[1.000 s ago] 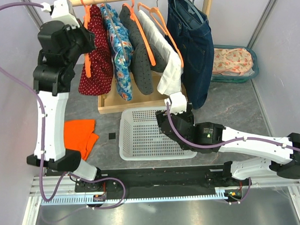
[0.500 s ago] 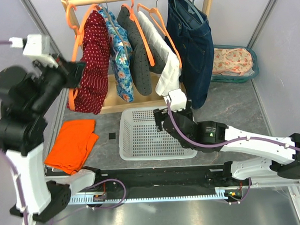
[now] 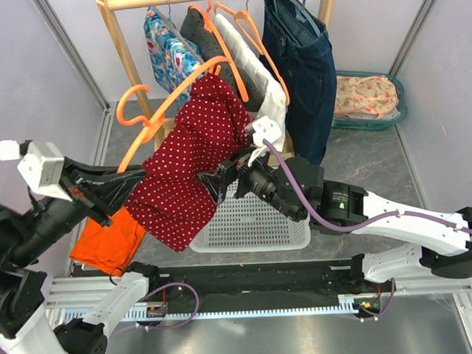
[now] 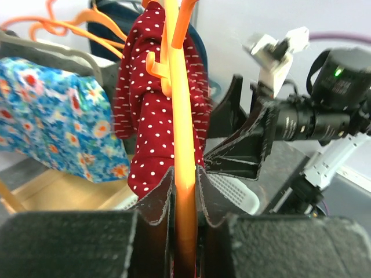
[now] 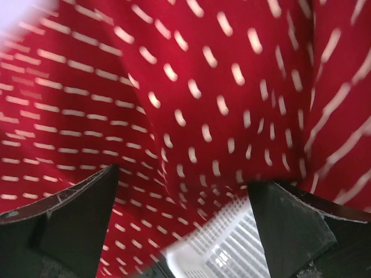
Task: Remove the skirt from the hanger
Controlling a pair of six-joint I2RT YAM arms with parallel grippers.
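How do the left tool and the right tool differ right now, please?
The left tool is shut on the orange hanger, while the right tool stands wide open and grips nothing. The left tool sits left of the red dotted skirt; the right tool faces it from the right, above the white basket. Both point at the same hung garment.
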